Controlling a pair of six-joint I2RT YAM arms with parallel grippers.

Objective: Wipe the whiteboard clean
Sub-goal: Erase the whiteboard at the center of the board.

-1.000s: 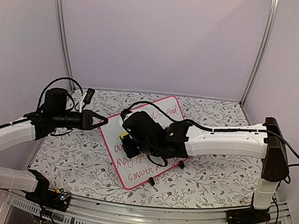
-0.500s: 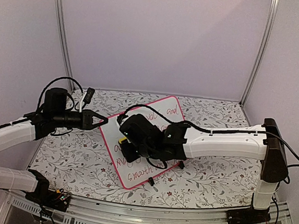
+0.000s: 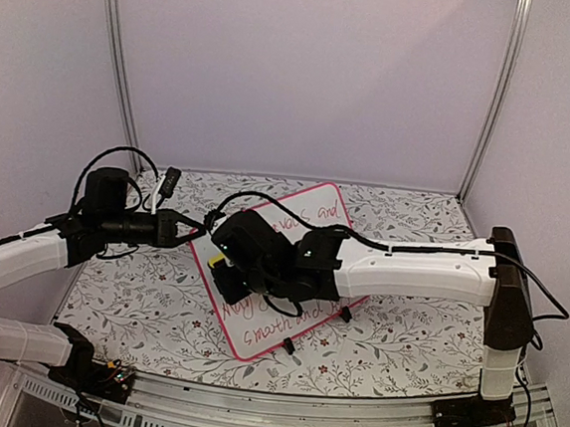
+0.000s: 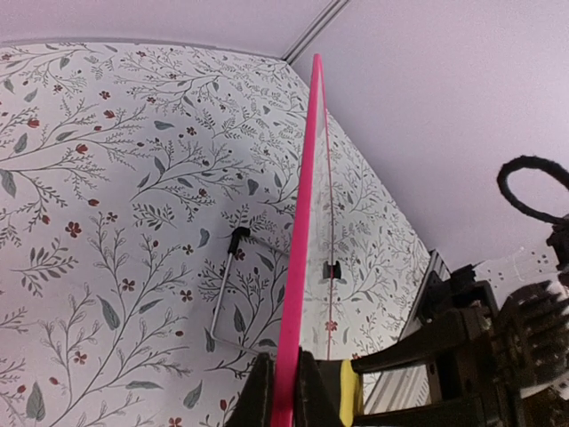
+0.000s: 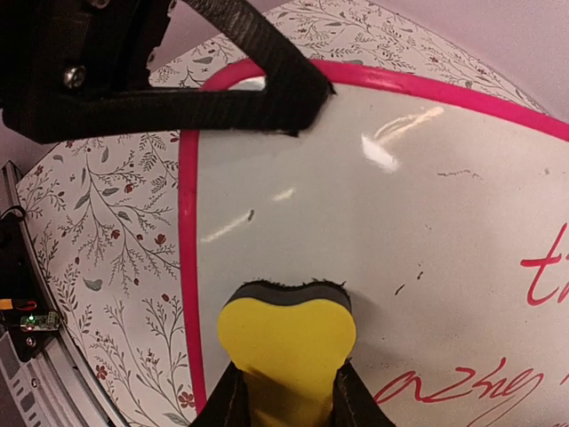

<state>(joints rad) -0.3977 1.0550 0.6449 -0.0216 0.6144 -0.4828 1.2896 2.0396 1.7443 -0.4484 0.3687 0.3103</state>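
The whiteboard [image 3: 313,214] with its pink frame lies tilted on the floral table, with red handwriting on its lower and right parts. My left gripper [image 3: 196,228] is shut on the board's left frame edge [image 4: 302,222], one finger [image 4: 256,391] on each side of it. My right gripper [image 3: 226,274] is shut on a yellow eraser [image 5: 286,342]. The eraser's dark felt face presses on the board [image 5: 373,205] close to the left frame. The surface around the eraser is wiped white, and red strokes [image 5: 462,387] show to its right.
Two black clip feet [image 3: 288,346] [image 3: 346,316] sit at the board's near edge. A small white and black camera sits on my left wrist. In the left wrist view a thin metal rod [image 4: 222,294] lies on the table beside the board. Walls close in the back and sides.
My right gripper has slid the eraser left across the board towards its left frame edge. The left arm has stayed where it was, still shut on the frame.
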